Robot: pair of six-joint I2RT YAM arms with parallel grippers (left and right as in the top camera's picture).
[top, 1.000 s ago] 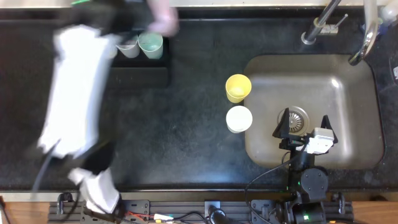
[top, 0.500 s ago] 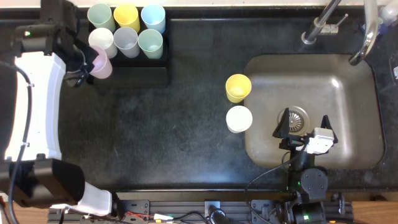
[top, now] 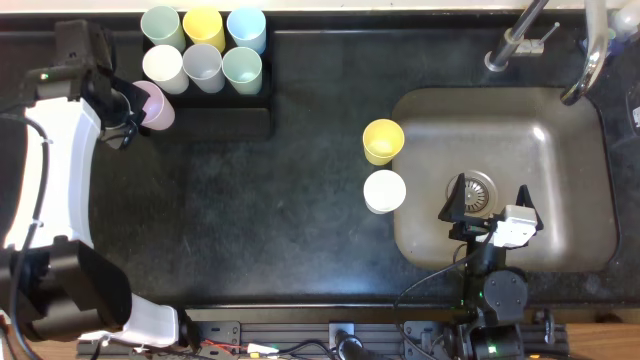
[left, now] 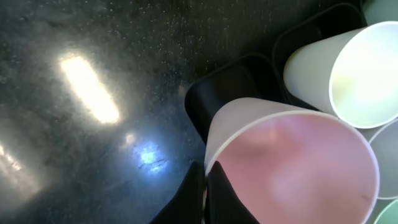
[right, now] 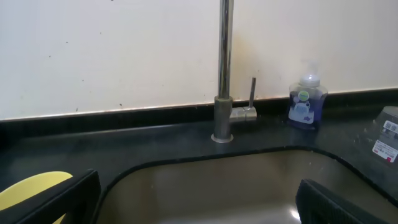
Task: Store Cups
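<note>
The black rack (top: 215, 122) held six cups (top: 203, 62) in its two back rows, and its front row was bare. The left gripper (top: 130, 108) pinched the wall of a pink cup (top: 156, 104), which was tilted just beside the rack's left end and not yet seated in a slot. A yellow cup (top: 383, 140) and a white cup (top: 384, 190) waited on the counter (top: 300, 220) beside the sink (top: 560, 110). The right gripper (top: 490, 205) hung over the sink, jaws wide and empty. Roughly two thirds looked stored, with three cups left

The pink cup (left: 292, 168) hides part of the rack (left: 221, 99) behind it.
</note>
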